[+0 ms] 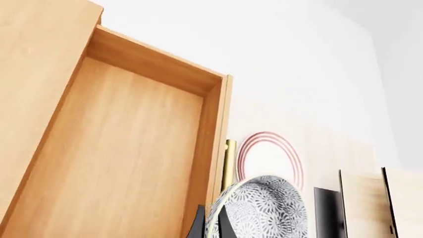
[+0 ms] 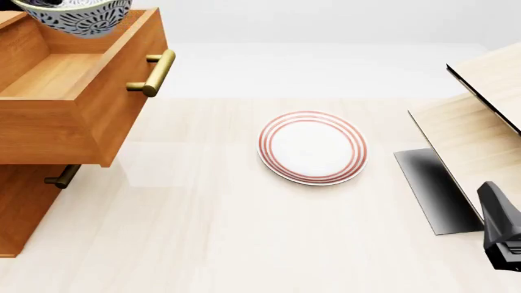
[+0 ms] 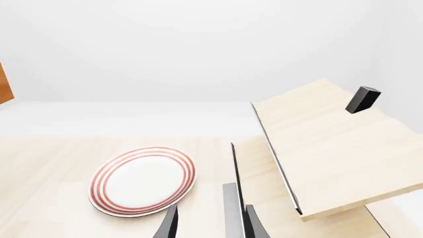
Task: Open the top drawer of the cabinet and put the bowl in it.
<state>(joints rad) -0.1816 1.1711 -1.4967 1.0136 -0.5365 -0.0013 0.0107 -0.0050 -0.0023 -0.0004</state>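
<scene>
Left claw: the left gripper (image 1: pixel 210 224) shows in its wrist view only as two dark fingertips at the bottom edge, pinching the rim of the bowl (image 1: pixel 261 208); narrow, holding the bowl.
Right claw: the right gripper (image 3: pixel 210 222) shows two dark fingers with a gap between them and nothing gripped; open and idle, low at the right of the front view.
Bowl: in the front view it sits at the upper left corner (image 2: pixel 73 13), above the open top drawer (image 2: pixel 65 79); not yet released, and whether it touches the drawer I cannot tell.
Why held so: gripping by the rim likely lets the bowl go down mouth-up into the cavity.
Top drawer: pulled well out of the cabinet (image 2: pixel 21 213), its interior exposed to receive the bowl.
Materials: drawer fronts are orange-brown wood, the inside lighter; the brass bar handle (image 2: pixel 155 73) is cylindrical and shiny.
Bowl surface: white, densely patterned in dark blue-grey, round and deep.
Plate: the plate (image 2: pixel 313 146), flat, white with red rings, lies mid-table, well apart from the cabinet.
Table: the table (image 2: pixel 244 244) is pale and smooth.
</scene>
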